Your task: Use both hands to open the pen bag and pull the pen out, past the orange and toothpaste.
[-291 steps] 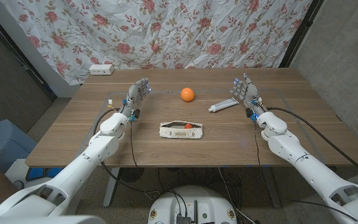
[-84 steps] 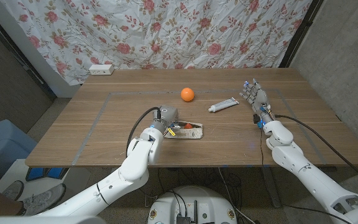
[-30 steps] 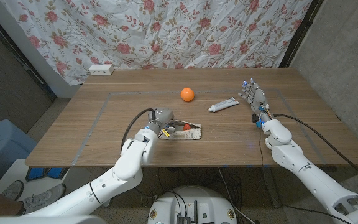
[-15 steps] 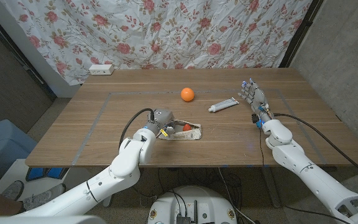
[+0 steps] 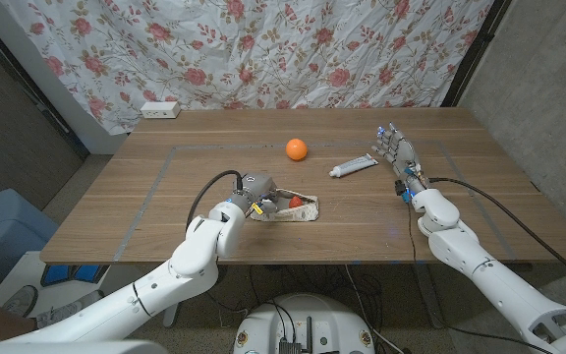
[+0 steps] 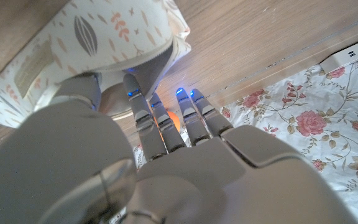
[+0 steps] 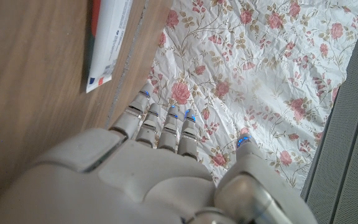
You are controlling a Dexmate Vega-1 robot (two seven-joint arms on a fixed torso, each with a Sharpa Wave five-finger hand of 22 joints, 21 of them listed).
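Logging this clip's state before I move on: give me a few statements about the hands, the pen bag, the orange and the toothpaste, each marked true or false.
1. The left hand is at the pen bag. True.
2. The right hand holds the toothpaste. False: it stands beside the tube, fingers apart, holding nothing.
3. The orange lies inside the pen bag. False: it sits on the table beyond the bag.
4. A white power strip lies at the table's far edge. True.
5. Both hands are on the pen bag. False: the left alone is there.

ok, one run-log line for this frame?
left hand: gripping pen bag left end | right hand: open, beside toothpaste | orange: untouched
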